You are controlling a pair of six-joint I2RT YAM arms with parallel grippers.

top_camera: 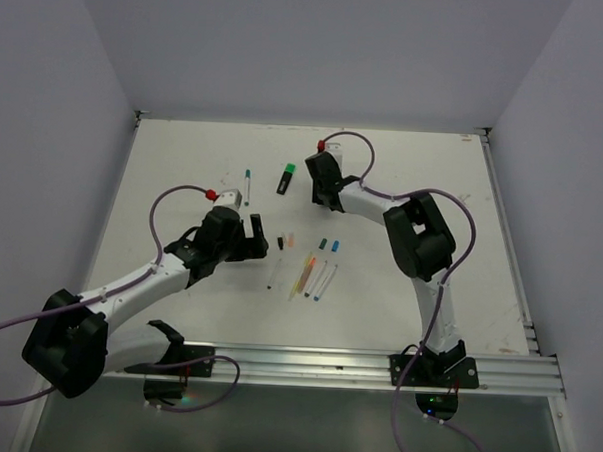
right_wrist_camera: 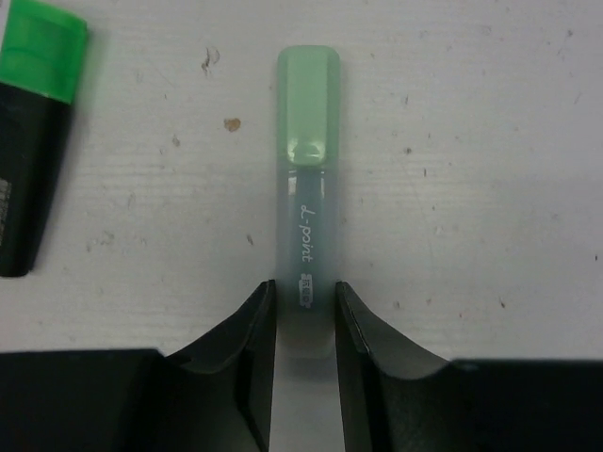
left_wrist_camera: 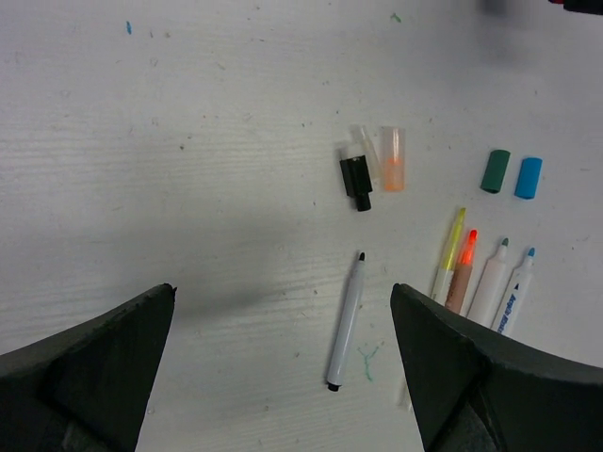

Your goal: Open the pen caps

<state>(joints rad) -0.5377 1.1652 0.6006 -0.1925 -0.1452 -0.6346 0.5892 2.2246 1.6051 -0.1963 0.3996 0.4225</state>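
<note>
White desk (right_wrist_camera: 490, 188): right end effector (right_wrist_camera: 304, 294) grips the mint highlighter (right_wrist_camera: 307, 235), cap (right_wrist_camera: 308, 104) on; left end effector (left_wrist_camera: 283, 292) hangs released, so the barrel may slip.

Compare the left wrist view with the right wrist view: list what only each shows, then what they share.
Left wrist only: four uncapped markers in a row, a thin black-tipped pen, and a black cap, orange cap, dark green cap and blue cap lying loose. Right wrist only: a mint-capped highlighter between the right hand's fingers, and a bright-green-capped black highlighter beside it. Both: the white, speckled table.
</note>
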